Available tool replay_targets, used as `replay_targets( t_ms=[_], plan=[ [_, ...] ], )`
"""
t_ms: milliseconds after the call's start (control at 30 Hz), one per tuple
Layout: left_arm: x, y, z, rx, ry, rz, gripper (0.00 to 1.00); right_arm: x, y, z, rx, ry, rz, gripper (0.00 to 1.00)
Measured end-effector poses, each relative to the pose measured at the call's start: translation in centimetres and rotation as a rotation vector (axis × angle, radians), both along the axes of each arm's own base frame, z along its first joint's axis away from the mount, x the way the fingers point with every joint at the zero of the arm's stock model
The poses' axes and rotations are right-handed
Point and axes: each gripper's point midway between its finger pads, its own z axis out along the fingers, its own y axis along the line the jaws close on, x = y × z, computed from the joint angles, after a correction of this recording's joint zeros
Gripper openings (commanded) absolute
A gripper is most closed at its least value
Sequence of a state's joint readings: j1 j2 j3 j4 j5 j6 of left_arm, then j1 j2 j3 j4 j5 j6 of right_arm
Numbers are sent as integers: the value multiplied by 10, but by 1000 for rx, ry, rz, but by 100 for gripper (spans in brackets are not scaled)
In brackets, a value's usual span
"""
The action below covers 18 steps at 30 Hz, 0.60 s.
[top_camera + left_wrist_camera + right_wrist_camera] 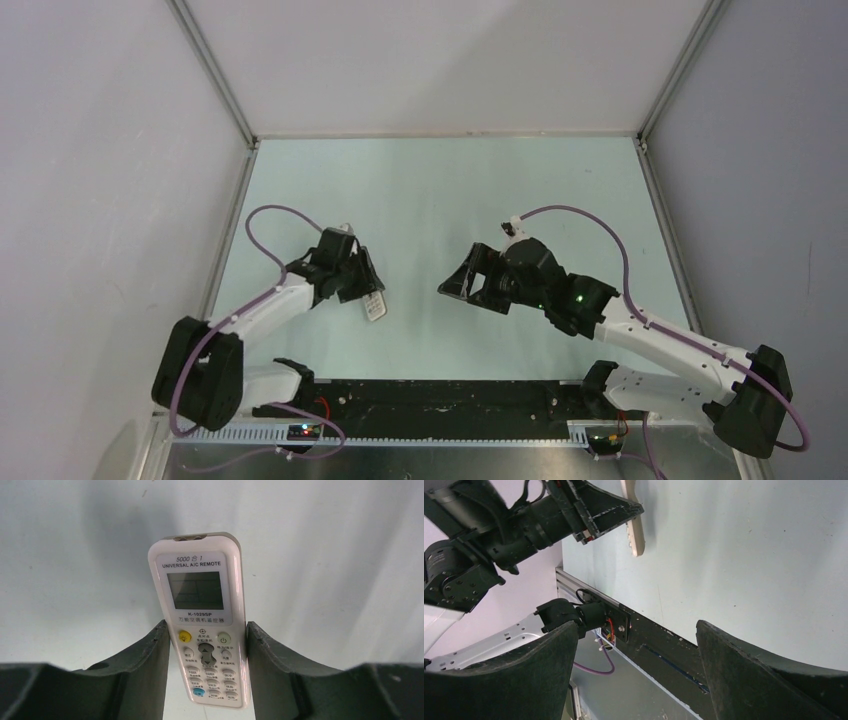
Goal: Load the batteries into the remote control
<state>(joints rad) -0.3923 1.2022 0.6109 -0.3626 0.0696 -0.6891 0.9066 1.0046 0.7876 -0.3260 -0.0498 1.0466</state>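
Note:
The white remote control [200,595] sits between my left gripper's fingers, face with its small screen and buttons toward the wrist camera. My left gripper [207,630] is shut on its lower half. From above, the remote [374,308] sticks out of the left gripper [362,285] at the table's left middle. The right wrist view shows it edge-on [636,530], lifted off the table in the left gripper [614,510]. My right gripper [455,285] is open and empty, jaws wide apart [636,630], facing the left arm. The batteries are not in view.
The pale green table [450,190] is boxed in by grey walls with metal frame rails on the left [225,90] and right [665,90]. A black base strip [450,400] with wiring runs along the near edge between the arm bases.

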Motion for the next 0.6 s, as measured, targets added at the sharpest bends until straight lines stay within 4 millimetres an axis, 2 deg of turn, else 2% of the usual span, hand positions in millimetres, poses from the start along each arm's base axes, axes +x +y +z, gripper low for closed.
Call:
replay_targets(
  t_ms=[233,433,500,600],
  plan=[
    [-3,12,-29,91,79,22,15,-1,-1,-1,-5,6,2,91],
    [11,10,-31,117,67,25,30,-1,-2,-2,-8,8,0,91],
    [16,9,-32,121,60,27,38,0,-2,-3,-10,10,-2,91],
    [20,8,-31,122,49,28,57,1,-3,-3,-10,10,-7,91]
  ],
)
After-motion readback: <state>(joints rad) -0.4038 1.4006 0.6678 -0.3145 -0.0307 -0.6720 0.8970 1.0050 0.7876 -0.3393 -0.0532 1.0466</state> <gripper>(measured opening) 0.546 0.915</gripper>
